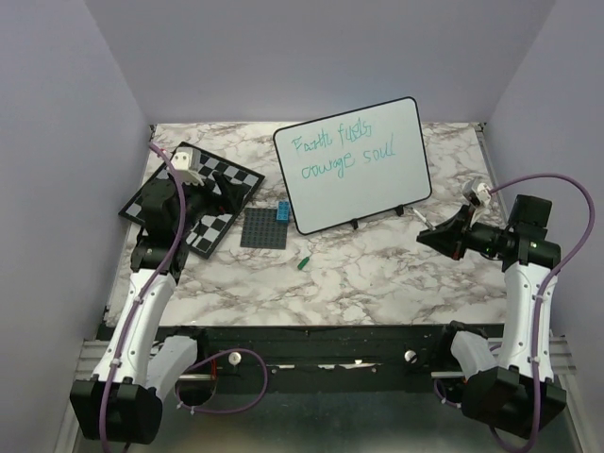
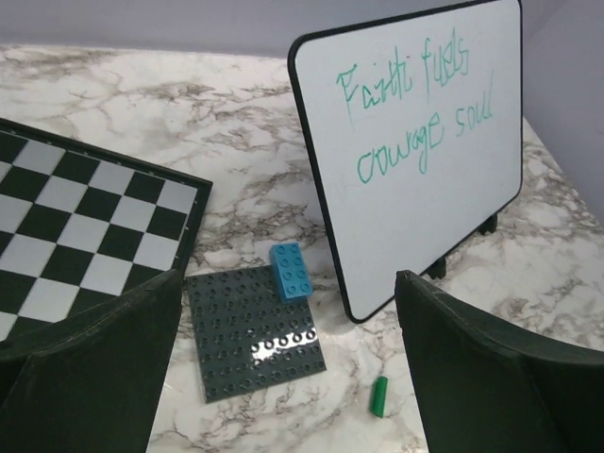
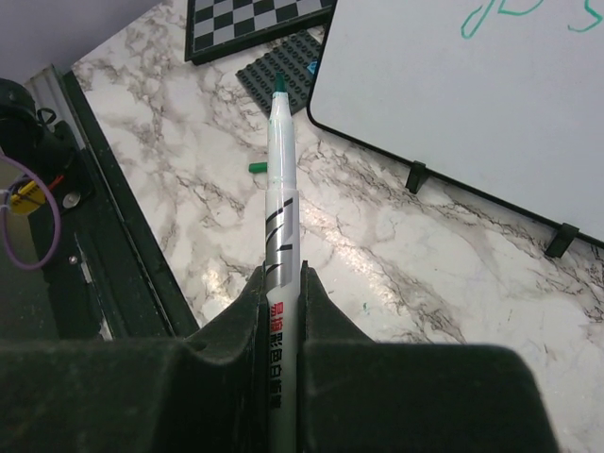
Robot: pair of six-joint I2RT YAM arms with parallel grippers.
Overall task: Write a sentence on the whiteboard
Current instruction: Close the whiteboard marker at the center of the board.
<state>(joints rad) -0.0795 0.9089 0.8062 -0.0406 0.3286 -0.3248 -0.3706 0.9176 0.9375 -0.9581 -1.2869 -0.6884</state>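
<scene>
The whiteboard stands propped on small black feet at the back middle of the table. The sentence is in teal-green marker in two lines near its top; it also shows in the left wrist view. My right gripper is right of the board's lower right corner, apart from it, and shut on a white marker with a bare green tip. My left gripper is open and empty over the chessboard's near edge. A green marker cap lies on the table in front of the board.
A black-and-white chessboard lies at the left. A dark grey baseplate with a blue brick lies between the chessboard and the whiteboard. A black rail runs along the table's front edge.
</scene>
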